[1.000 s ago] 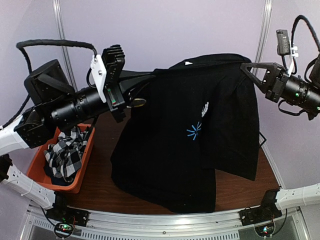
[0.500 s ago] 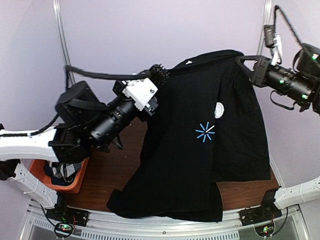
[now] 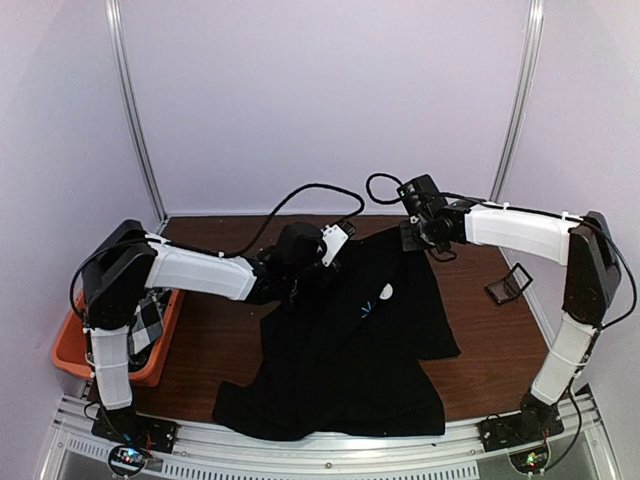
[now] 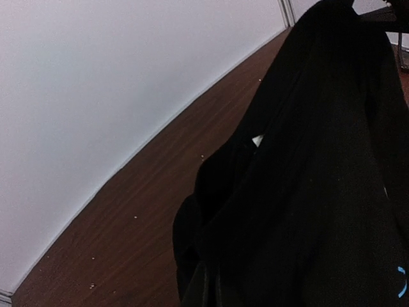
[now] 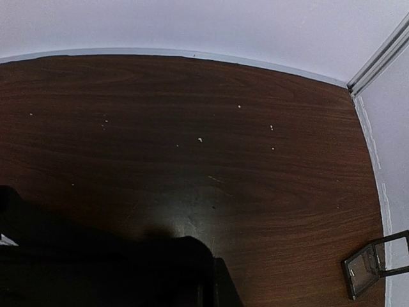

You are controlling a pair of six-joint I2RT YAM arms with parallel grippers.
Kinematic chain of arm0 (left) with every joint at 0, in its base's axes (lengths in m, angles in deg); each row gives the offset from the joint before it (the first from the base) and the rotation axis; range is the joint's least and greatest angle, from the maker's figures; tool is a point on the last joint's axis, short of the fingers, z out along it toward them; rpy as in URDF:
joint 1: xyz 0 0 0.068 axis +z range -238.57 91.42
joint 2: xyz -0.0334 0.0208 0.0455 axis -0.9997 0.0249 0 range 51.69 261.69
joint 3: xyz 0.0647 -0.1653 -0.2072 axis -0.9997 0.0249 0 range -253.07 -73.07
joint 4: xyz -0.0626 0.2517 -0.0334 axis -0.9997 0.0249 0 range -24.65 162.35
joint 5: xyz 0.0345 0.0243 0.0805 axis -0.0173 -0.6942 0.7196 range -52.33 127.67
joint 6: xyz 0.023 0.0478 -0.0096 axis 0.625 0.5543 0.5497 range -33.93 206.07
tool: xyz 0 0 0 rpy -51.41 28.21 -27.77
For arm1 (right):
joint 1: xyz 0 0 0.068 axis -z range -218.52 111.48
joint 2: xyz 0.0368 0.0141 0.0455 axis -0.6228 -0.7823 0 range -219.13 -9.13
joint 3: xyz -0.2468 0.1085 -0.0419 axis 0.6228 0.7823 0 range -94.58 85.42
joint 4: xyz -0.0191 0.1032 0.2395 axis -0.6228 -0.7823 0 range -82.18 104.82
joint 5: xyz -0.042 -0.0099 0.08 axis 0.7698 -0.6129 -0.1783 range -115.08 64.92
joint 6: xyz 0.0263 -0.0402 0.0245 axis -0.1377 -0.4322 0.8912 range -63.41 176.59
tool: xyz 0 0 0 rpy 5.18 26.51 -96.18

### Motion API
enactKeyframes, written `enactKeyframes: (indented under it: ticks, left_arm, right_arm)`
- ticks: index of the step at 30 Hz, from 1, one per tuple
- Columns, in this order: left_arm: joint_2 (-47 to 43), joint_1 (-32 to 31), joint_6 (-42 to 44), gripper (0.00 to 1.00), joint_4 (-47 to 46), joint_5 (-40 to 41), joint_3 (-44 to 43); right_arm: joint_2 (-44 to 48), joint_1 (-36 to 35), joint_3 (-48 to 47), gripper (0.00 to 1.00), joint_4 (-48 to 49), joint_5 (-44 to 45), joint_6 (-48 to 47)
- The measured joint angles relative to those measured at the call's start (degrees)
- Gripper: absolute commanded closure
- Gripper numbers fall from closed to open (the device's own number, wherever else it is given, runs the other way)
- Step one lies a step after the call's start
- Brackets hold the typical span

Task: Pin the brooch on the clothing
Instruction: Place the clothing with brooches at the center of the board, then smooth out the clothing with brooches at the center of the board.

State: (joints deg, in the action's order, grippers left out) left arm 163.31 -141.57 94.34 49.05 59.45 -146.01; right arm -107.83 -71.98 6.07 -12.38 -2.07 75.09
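Currently holding the black T-shirt [image 3: 340,380] raised by its far edge above the brown counter [image 3: 215,345], letting the rest lie spread down toward the near edge. Leaving an orange bin [image 3: 68,352] at the counter's left side, well apart from the shirt, with a black-and-white checked cloth [image 3: 148,322] showing inside. Pinching the shirt's upper left part with the left gripper [image 3: 322,268], jaws closed on bunched fabric. Pinching the upper right part with the right gripper [image 3: 412,240], jaws likewise closed on the fabric. Leaving a small dark-framed case [image 3: 508,283] lying on the counter to the right of the shirt, apart from it. Carrying a small white oval print [image 3: 386,291] on the chest, just beside a light-blue starburst print [image 3: 366,308].
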Motion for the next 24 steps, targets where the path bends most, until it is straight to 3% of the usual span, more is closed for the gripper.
enactKeyframes:
  ticks: [6,12,15,19,20,24]
  left_arm:
    - [7.08,1.62,-7.26,0.97,-0.09,-2.12,-3.43]
    - [7.13,4.74,-11.76,0.77,-2.4,-8.39,-3.43]
    - [7.13,6.25,-13.27,0.55,-2.45,-13.09,-2.95]
    - [5.46,8.28,-17.35,0.28,-2.82,-19.82,0.76]
    - [4.31,8.87,-18.53,0.25,-2.84,-20.96,2.38]
    - [-0.72,12.66,-23.39,0.23,-1.51,-22.58,6.62]
  right_arm:
    - [-7.48,1.73,-3.96,0.99,0.85,0.37,0.44]
    - [-13.75,3.78,-8.61,0.89,1.01,1.11,2.45]
    - [-16.2,6.36,-9.75,0.73,-0.02,2.8,3.39]
    - [-17.9,8.87,-10.8,0.43,-1.79,3.85,4.09]
    - [-17.9,9.09,-10.86,0.31,-2.34,3.89,4.09]
    - [-17.11,8.68,-11.1,0.25,-3.89,2.84,3.98]
